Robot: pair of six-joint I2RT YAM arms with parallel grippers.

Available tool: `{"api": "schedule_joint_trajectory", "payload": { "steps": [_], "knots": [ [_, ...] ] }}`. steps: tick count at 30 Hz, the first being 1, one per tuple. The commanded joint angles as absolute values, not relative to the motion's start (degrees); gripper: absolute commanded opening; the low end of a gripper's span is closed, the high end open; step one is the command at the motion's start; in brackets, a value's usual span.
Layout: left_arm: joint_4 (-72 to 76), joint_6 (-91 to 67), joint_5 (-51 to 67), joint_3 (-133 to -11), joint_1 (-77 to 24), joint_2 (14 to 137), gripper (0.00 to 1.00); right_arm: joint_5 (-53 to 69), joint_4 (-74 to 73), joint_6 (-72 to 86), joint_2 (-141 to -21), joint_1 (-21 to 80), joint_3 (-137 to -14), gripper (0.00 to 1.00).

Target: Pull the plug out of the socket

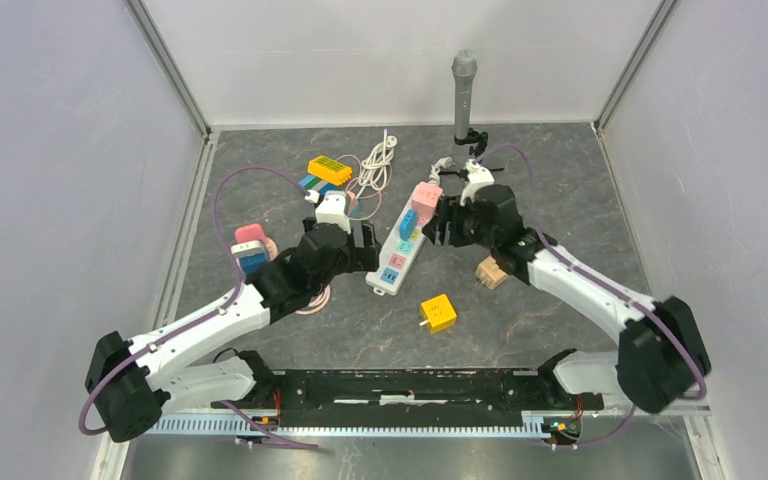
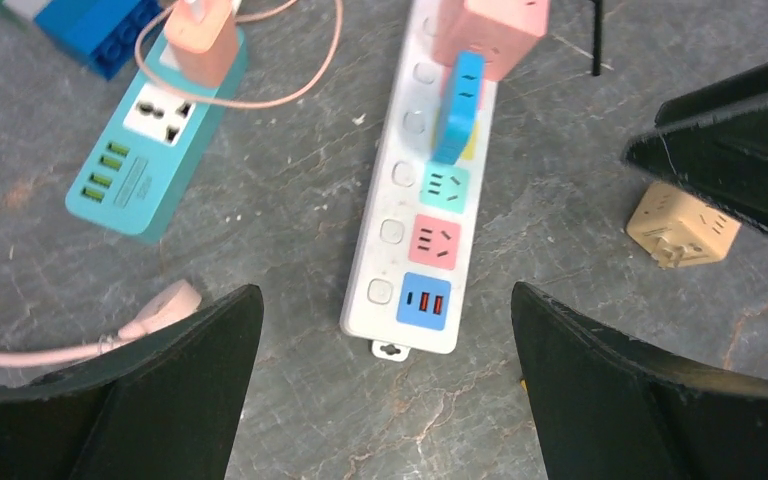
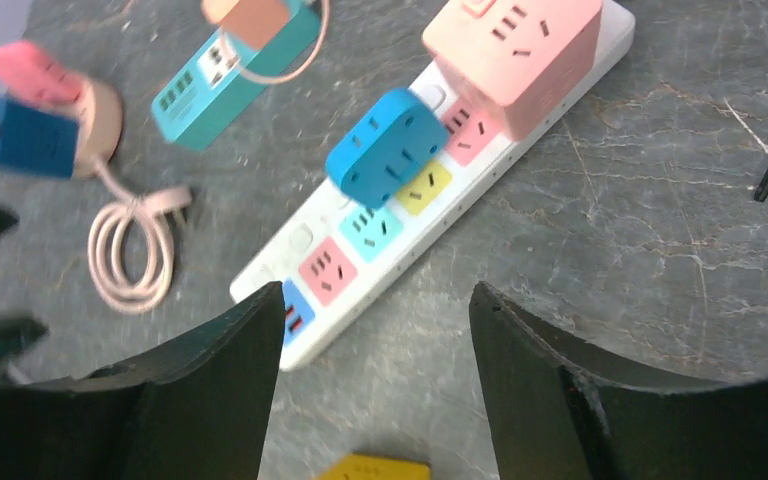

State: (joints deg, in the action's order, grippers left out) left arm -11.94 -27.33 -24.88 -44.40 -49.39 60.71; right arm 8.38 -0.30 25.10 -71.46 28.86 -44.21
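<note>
A white power strip (image 1: 392, 262) (image 2: 388, 195) (image 3: 262, 275) with coloured sockets lies mid-table. A blue plug (image 1: 408, 224) (image 2: 457, 105) (image 3: 385, 145) sits in it, and a pink cube adapter (image 1: 426, 197) (image 2: 490, 30) (image 3: 515, 50) sits at the far end. My left gripper (image 1: 368, 243) (image 2: 385, 290) hovers open over the strip's near end, holding nothing. My right gripper (image 1: 438, 226) (image 3: 377, 290) is open just right of the strip, beside the blue plug, with nothing between its fingers.
A teal power strip (image 2: 150, 160) with an orange plug (image 2: 200, 35) lies left of the white one. A beige cube (image 1: 491, 272), a yellow cube (image 1: 438, 312), a coiled pink cable (image 3: 135, 255) and an upright microphone (image 1: 463, 95) surround it.
</note>
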Motion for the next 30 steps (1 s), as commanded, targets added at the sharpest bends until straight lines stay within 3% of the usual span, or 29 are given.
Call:
{"api": "schedule_joint_trajectory", "payload": {
  "steps": [1,5,13,19,21,30],
  "knots": [
    [-15.82,-36.24,-22.72,-43.86,-45.81,59.93,1.0,-11.11,-10.16,33.98,-79.92,34.38,-54.89,0.72],
    [-18.06,-38.21,-21.89,-43.38,-43.28,59.66,1.0,-20.66,-13.15,38.69,-86.38,39.64,-62.02,0.8],
    [-18.37,-38.06,-20.71,-42.16,-42.01,58.52,1.0,-26.42,-28.4,45.77,-101.15,41.81,-79.97,0.77],
    [-18.36,-37.47,-20.04,-41.49,-41.75,57.71,1.0,-25.86,-26.18,46.75,-105.17,42.06,-81.34,0.73],
    [-18.28,-37.13,-20.19,-41.19,-41.66,57.29,1.0,-25.58,-27.41,47.23,-106.68,42.06,-82.53,0.7],
    [-15.04,-35.69,-17.66,-40.01,-41.33,57.88,1.0,-24.48,-25.34,50.07,-102.98,42.13,-74.23,0.34]
  ]
}}
